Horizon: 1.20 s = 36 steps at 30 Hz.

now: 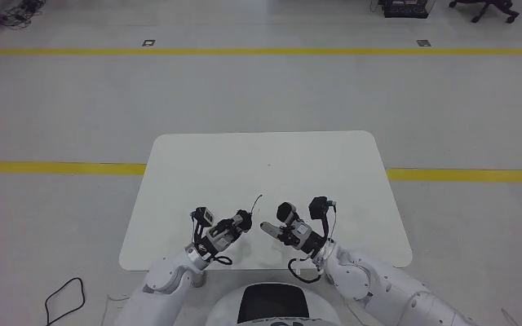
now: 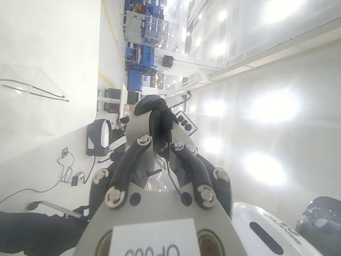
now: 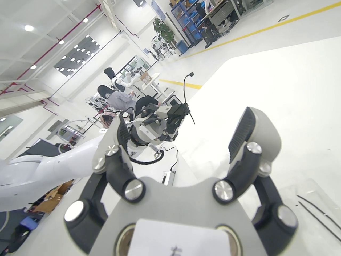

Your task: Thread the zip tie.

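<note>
Right jaws apart, left jaws clamping one zip tie (image 3: pixel 184 91) (black), two spare ties (image 3: pixel 317 208).

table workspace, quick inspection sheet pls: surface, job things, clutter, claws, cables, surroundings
surface: white table, rounded corners
job's things: zip tie upright in the left claw, head and tail both free
clutter: two spare zip ties on a clear sheet
grippers: left claw shut on the zip tie; right claw open, facing it, apart from it
cables: black cable loop under the left claw; floor cable beside the table
surroundings: yellow floor lines; shelving behind
</note>
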Each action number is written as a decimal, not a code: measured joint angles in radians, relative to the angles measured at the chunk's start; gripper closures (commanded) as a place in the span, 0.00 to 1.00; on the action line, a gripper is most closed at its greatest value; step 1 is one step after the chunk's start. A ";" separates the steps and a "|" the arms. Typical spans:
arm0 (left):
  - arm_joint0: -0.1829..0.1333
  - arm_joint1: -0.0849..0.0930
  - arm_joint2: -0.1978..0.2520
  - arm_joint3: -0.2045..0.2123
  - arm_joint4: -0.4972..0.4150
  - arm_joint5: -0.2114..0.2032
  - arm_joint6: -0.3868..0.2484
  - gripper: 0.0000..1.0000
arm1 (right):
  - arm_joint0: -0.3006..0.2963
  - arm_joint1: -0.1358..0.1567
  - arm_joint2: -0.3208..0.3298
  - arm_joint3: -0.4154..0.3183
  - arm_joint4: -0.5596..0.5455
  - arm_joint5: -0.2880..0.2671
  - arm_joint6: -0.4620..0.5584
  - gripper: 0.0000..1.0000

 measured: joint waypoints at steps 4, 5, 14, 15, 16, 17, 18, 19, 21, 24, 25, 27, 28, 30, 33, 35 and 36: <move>0.000 0.005 -0.008 0.019 -0.066 0.013 -0.056 1.00 | 0.006 0.032 -0.002 -0.040 0.084 0.000 0.048 0.00; -0.001 0.006 -0.009 0.025 -0.078 0.014 -0.066 1.00 | 0.008 0.041 -0.002 -0.049 0.106 0.000 0.067 0.00; -0.009 0.013 -0.011 0.057 -0.156 -0.007 -0.124 1.00 | 0.028 0.097 0.022 -0.111 0.298 0.000 0.288 0.00; -0.007 0.013 -0.013 0.057 -0.164 -0.012 -0.128 1.00 | 0.028 0.097 0.022 -0.110 0.295 0.000 0.280 0.00; -0.005 0.014 -0.015 0.056 -0.172 -0.018 -0.131 1.00 | 0.027 0.096 0.022 -0.110 0.292 0.000 0.270 0.00; -0.004 0.014 -0.015 0.055 -0.175 -0.020 -0.132 1.00 | 0.027 0.096 0.022 -0.110 0.292 0.000 0.267 0.00; -0.003 0.014 -0.015 0.055 -0.175 -0.020 -0.132 1.00 | 0.027 0.096 0.022 -0.110 0.292 0.000 0.266 0.00; -0.003 0.014 -0.015 0.055 -0.175 -0.020 -0.132 1.00 | 0.027 0.096 0.022 -0.110 0.292 0.000 0.266 0.00; -0.004 0.014 -0.015 0.055 -0.174 -0.019 -0.132 1.00 | 0.027 0.096 0.022 -0.110 0.292 0.000 0.267 0.00; -0.004 0.014 -0.015 0.055 -0.174 -0.019 -0.131 1.00 | 0.027 0.096 0.022 -0.110 0.292 0.000 0.267 0.00; -0.004 0.014 -0.015 0.055 -0.174 -0.019 -0.131 1.00 | 0.028 0.095 0.024 -0.111 0.300 0.000 0.275 0.00; -0.004 0.014 -0.015 0.055 -0.174 -0.019 -0.131 1.00 | 0.038 0.095 0.038 -0.113 0.336 0.000 0.328 0.00; -0.004 0.014 -0.015 0.055 -0.174 -0.019 -0.131 1.00 | 0.050 0.098 0.054 -0.116 0.368 0.000 0.380 0.00; -0.004 0.014 -0.015 0.055 -0.174 -0.019 -0.131 1.00 | 0.067 0.104 0.086 -0.116 0.422 0.000 0.466 0.00; -0.004 0.014 -0.015 0.055 -0.174 -0.019 -0.131 1.00 | 0.087 0.117 0.149 -0.111 0.531 0.000 0.626 0.00; -0.004 0.014 -0.015 0.055 -0.174 -0.019 -0.131 1.00 | 0.094 0.121 0.180 -0.102 0.589 0.000 0.709 0.00; -0.004 0.014 -0.015 0.055 -0.174 -0.019 -0.131 1.00 | 0.094 0.122 0.192 -0.099 0.615 0.000 0.749 0.00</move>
